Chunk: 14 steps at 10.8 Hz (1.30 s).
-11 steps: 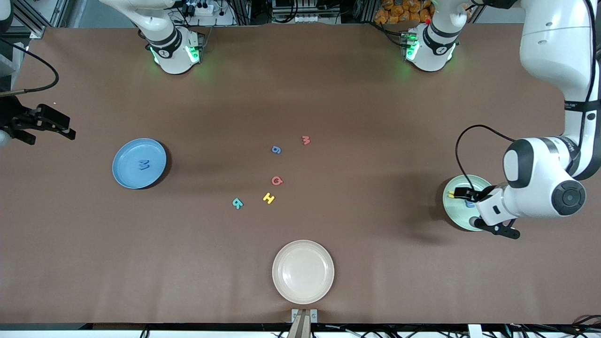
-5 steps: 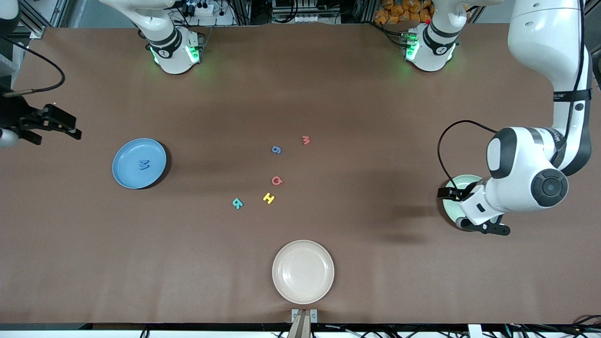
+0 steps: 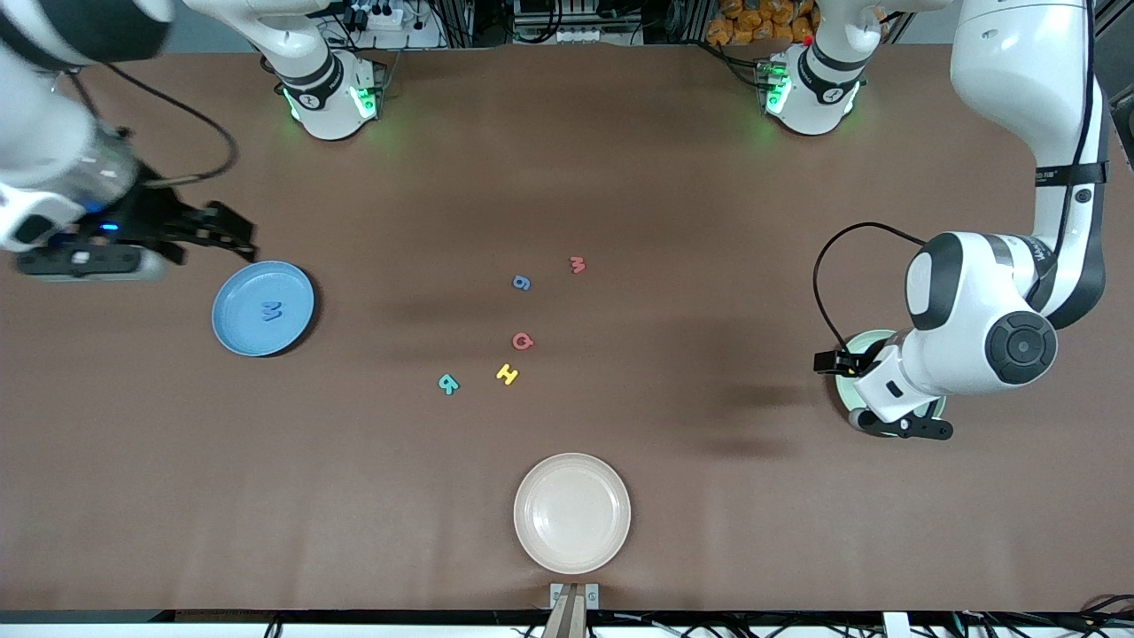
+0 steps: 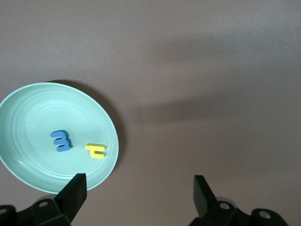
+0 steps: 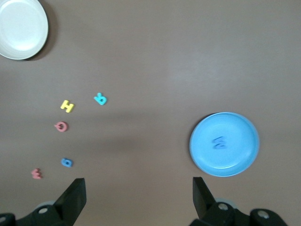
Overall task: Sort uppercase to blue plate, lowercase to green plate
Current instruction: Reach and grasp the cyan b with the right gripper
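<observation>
Over the blue plate (image 3: pixel 262 307), holding the blue M (image 3: pixel 272 310), the right gripper (image 3: pixel 232 232) hangs empty, fingers apart, having swung in from the table edge. Advisable: descend squarely on teal A (image 3: pixel 448 383). Left gripper (image 3: pixel 864 399), spread and empty, has drifted across the green plate (image 4: pixel 28 117).

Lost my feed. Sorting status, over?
Both grippers open, empty: left gripper over green plate, right gripper by blue plate. Five letters unsorted mid-table. Nothing blocking.
</observation>
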### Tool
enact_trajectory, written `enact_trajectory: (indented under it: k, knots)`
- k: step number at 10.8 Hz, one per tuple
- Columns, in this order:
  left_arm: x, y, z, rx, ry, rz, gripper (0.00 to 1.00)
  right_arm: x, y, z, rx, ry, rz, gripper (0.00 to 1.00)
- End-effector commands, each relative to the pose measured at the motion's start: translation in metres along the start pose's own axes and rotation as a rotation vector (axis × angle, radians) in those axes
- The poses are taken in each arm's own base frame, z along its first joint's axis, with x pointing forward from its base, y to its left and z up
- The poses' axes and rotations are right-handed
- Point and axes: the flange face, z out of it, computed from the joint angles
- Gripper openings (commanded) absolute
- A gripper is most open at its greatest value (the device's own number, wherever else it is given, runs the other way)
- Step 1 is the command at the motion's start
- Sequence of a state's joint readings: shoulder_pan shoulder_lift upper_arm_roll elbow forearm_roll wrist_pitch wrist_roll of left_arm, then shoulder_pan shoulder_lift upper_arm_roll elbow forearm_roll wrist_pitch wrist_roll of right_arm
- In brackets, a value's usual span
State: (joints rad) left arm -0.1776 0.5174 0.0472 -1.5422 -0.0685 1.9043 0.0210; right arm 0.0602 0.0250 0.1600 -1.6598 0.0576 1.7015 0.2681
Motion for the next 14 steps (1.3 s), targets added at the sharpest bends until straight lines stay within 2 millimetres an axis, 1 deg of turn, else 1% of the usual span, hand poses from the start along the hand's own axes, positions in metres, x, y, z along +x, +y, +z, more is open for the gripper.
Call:
enact_trajectory:
  k: [1,2,3,5,6,7,8,9,10,11,12,13,14]
  knots:
    - [-0.011,0.008,-0.027,0.001,0.006,-0.022,1.0,-0.009,-0.043,0.035,-0.009,0.015,0.076,1.0]
    - [-0.013,0.009,-0.034,0.002,0.014,-0.017,1.0,-0.007,-0.062,0.054,-0.001,0.018,0.101,1.0]
    - [-0.015,0.007,-0.043,-0.001,0.028,-0.023,1.0,-0.003,-0.082,0.079,-0.001,0.013,0.11,1.0]
    - [-0.018,0.017,-0.052,-0.004,0.041,-0.007,1.0,0.005,-0.108,0.128,-0.034,0.009,0.106,1.0]
    - [-0.02,0.019,-0.054,-0.004,0.039,-0.004,1.0,0.012,-0.116,0.154,-0.032,0.006,0.11,1.0]
    - [-0.022,0.021,-0.058,-0.004,0.042,0.0,1.0,0.02,-0.119,0.182,-0.024,0.001,0.113,1.0]
    - [-0.023,0.024,-0.058,-0.005,0.042,0.006,1.0,0.026,-0.127,0.209,-0.012,0.006,0.107,1.0]
    - [-0.025,0.028,-0.06,-0.005,0.036,0.014,1.0,0.031,-0.132,0.243,-0.008,0.006,0.116,1.0]
    - [-0.027,0.035,-0.061,-0.008,0.033,0.026,1.0,0.029,-0.144,0.268,-0.014,0.001,0.124,1.0]
    - [-0.029,0.043,-0.062,-0.012,0.025,0.038,1.0,0.029,-0.146,0.297,-0.056,-0.013,0.148,1.0]
    - [-0.031,0.044,-0.062,-0.012,0.017,0.039,1.0,0.029,-0.15,0.321,-0.092,-0.015,0.147,1.0]
    - [-0.032,0.044,-0.064,-0.012,0.019,0.04,1.0,0.031,-0.15,0.338,-0.099,-0.023,0.167,1.0]
    - [-0.032,0.041,-0.061,-0.013,0.013,0.033,1.0,0.035,-0.153,0.35,-0.092,-0.019,0.211,1.0]
